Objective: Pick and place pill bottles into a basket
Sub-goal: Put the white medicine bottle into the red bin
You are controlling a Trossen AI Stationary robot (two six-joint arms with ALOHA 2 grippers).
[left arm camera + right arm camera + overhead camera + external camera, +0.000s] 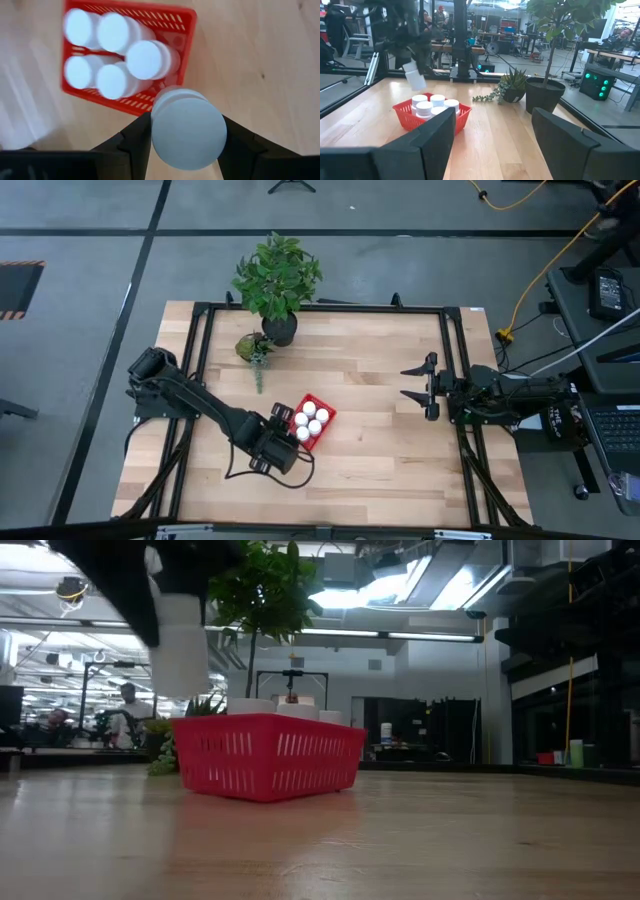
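Note:
The red basket [324,408] stands near the table's middle with several white pill bottles [117,32] upright in it; one corner slot [176,41] shows bare. My left gripper [290,438] hangs over the basket's near-left end, shut on one more pill bottle [187,132]. In the low view that bottle [183,645] hangs above the basket's rim [265,722]. At the table's right side my right gripper [415,380] waits, open, with nothing between its fingers. My left gripper pinches the pill bottle's upper part, at the cap [159,131], between its two fingers [135,145], one on each side. The fingers come from above, pointing steeply down. The bottle hangs below them, slightly tilted [414,77], lifted clear of basket and table.
A potted plant [277,280] stands at the table's far edge, with a small green plant [255,350] in front of it. Black frame rails [452,360] run along the table's sides. Bare wood lies between the basket and my right gripper. People show in the room beyond.

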